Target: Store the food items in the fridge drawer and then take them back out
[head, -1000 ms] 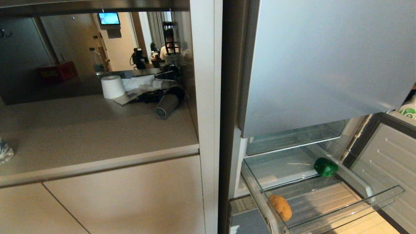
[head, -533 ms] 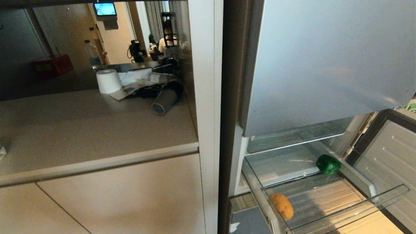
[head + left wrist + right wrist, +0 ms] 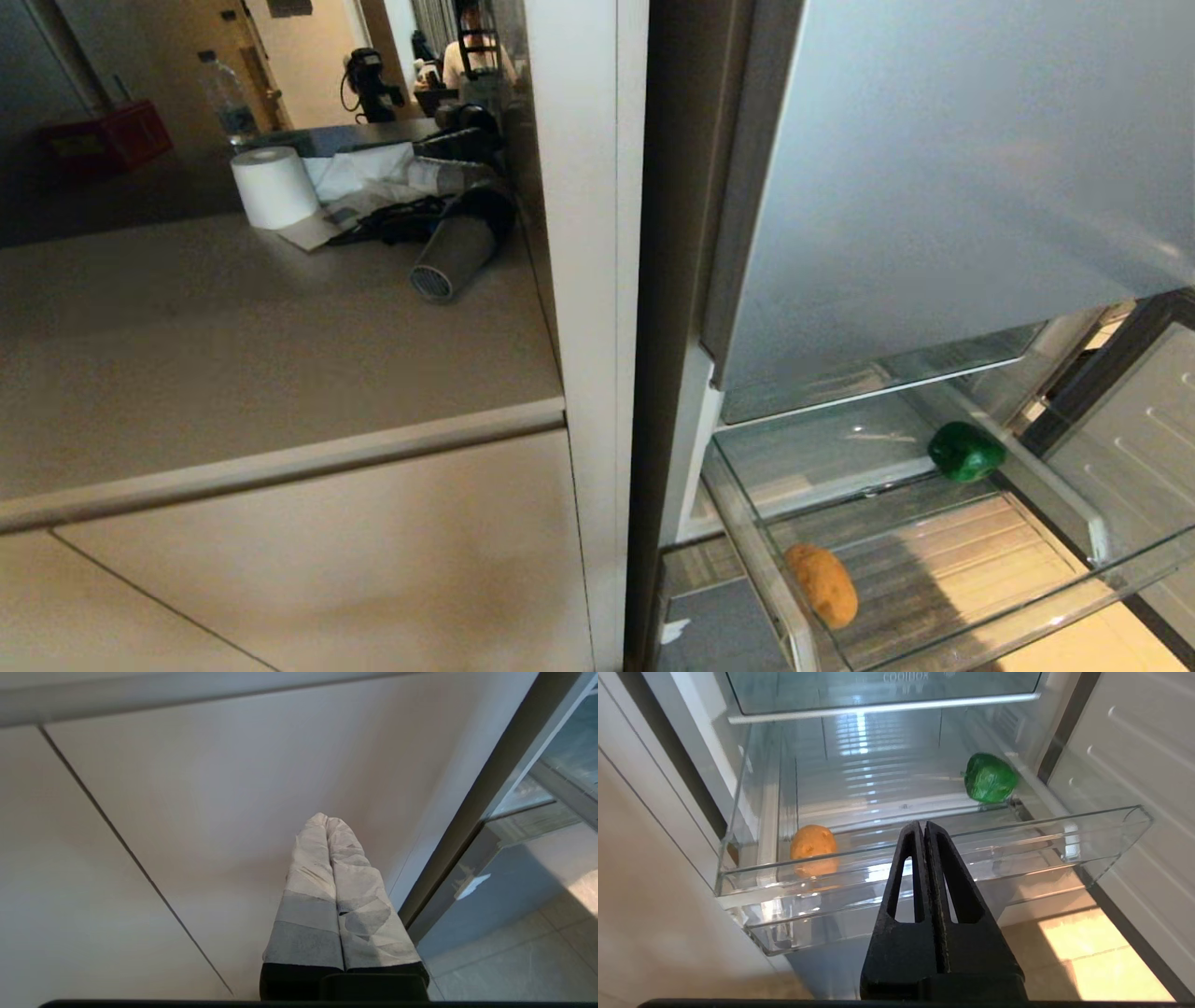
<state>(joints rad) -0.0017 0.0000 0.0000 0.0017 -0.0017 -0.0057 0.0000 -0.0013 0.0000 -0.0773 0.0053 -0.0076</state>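
Head view first: our whole picture has slid since a second ago, the white paper roll (image 3: 274, 187) and the grey cylinder (image 3: 452, 255) on the beige counter (image 3: 261, 355) sitting higher and further left in frame than they did, and more of the drawer showing. We read that as our camera tilting down, not as anything on the counter moving.

Moving right, the fridge drawer (image 3: 934, 644) stands pulled out below the silver-blue fridge door (image 3: 934, 187). The potato (image 3: 822, 585) lies at its front left corner, and the green bell pepper (image 3: 965, 452) at its back right, well apart from each other. Neither has shifted within the drawer.

Neither arm shows in this view. Our left gripper (image 3: 326, 822) hangs in front of the beige cabinet door (image 3: 163, 812), padded fingers pressed together and empty. Our right gripper (image 3: 923, 826) hangs just outside the drawer's clear front wall, its black fingers (image 3: 903, 858) closed on nothing.

We judge the storing half done, and the tilt as lining us up to take the food back out. The right gripper would have to open first.
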